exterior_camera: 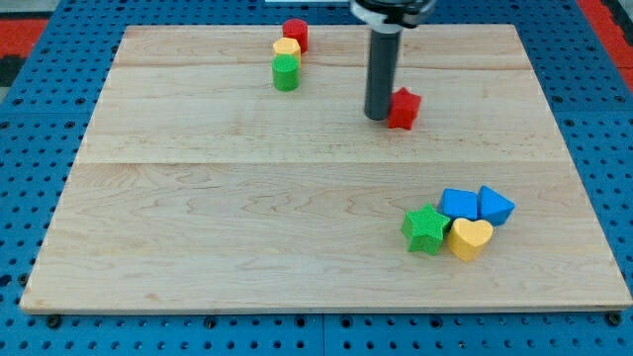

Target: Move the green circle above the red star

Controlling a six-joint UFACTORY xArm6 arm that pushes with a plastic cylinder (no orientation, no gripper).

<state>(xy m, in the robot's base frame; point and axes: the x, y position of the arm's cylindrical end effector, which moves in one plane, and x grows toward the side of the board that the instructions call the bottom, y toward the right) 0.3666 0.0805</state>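
Note:
The green circle [286, 72] is a short green cylinder near the view's top, left of centre. A yellow block [287, 47] touches it from above, and a red cylinder [295, 34] sits just above that. The red star [403, 108] lies right of centre in the upper half of the board. My tip [378, 116] rests on the board, touching the red star's left side. The green circle is about a hundred pixels to the tip's left and slightly higher.
A cluster sits at the view's lower right: a green star [426, 229], a yellow heart [469, 238], a blue block [459, 205] and a blue triangle-like block [495, 206]. The wooden board [198, 198] lies on a blue pegboard.

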